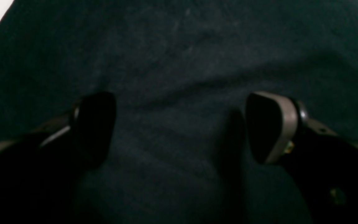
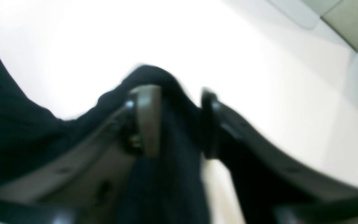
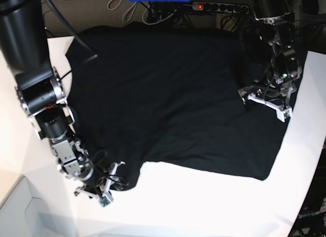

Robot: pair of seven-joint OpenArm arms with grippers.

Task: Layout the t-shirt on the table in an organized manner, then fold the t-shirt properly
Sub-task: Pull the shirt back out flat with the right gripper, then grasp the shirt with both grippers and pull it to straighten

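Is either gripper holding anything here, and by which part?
Left gripper: open above the t-shirt, holding nothing. Right gripper: a bunched edge lies between its parted jaws; whether it grips cannot be told.

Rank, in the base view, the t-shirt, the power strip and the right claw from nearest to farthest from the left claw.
1. t-shirt, directly beneath the left claw.
2. power strip, along the top edge.
3. right claw, at the bottom left.

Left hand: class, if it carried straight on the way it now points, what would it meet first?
Most likely the t-shirt: the open left hand points at black cloth filling its view, though the remaining gap is unclear.
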